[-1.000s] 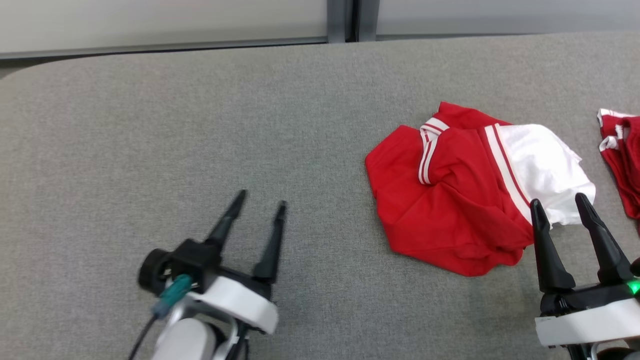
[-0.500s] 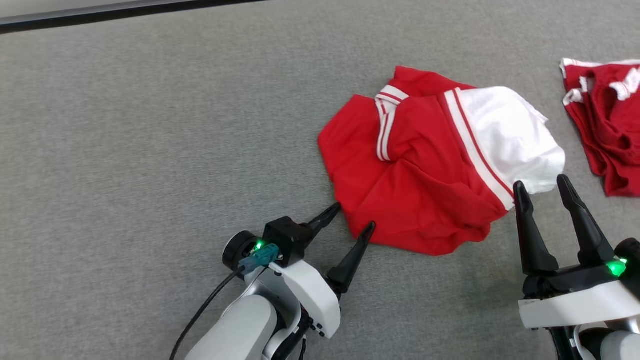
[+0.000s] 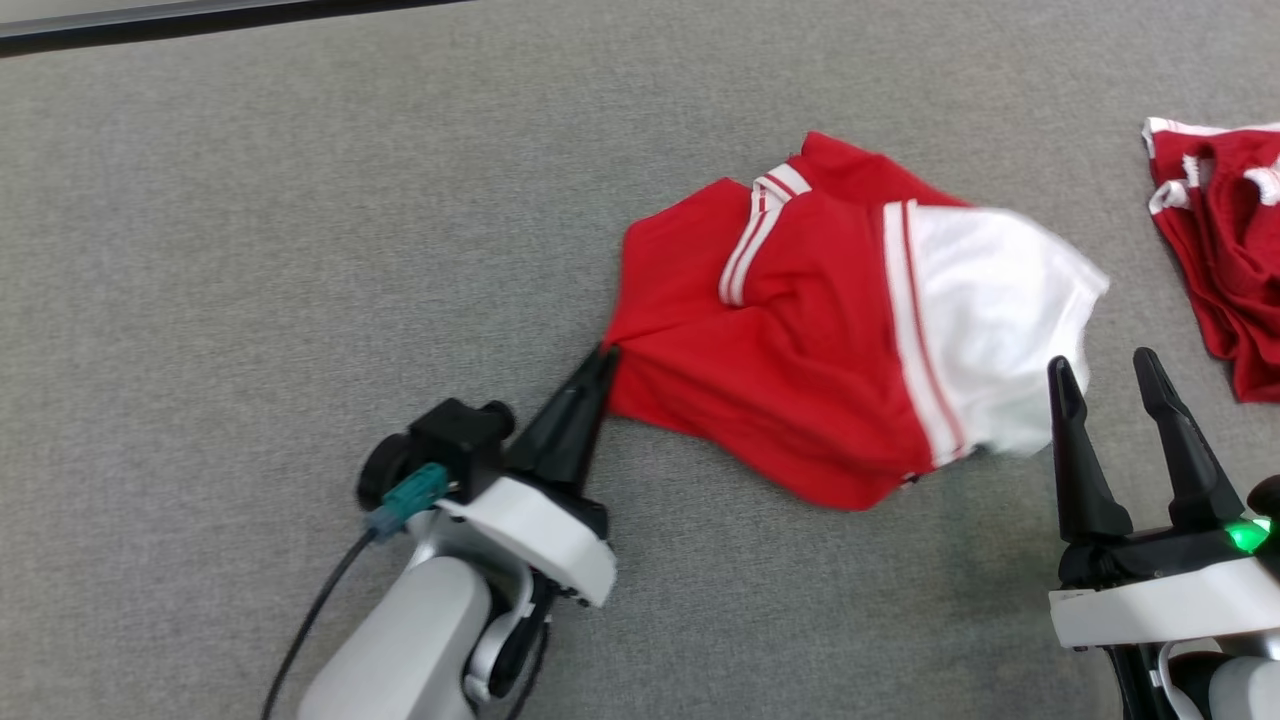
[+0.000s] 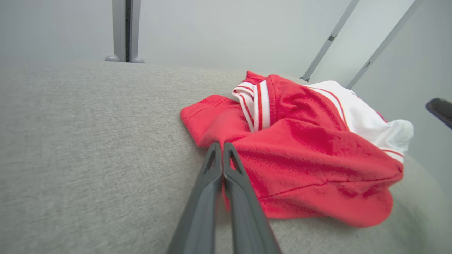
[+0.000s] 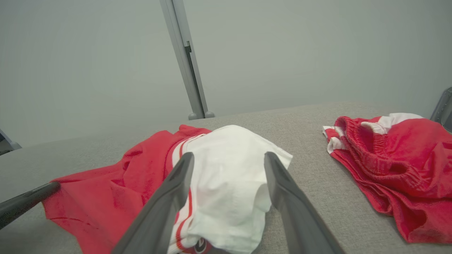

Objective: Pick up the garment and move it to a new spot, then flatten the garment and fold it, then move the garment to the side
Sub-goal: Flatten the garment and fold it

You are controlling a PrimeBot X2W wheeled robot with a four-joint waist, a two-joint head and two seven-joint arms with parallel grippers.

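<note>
Red and white garment [image 3: 800, 340] lies crumpled right of centre on the grey table [image 3: 250, 250]. Left gripper [image 3: 603, 362], fingers pressed together, pinches its left edge; right gripper [image 3: 1102, 362] stands spread beside the white end. Lifting slowly should prevent slipping.

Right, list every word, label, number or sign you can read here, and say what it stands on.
No text can be read.
The garment has plain stripes; a dark round mark on it is cut off, unreadable.
The second red garment, the table, the left hand and the right hand show no lettering.
</note>
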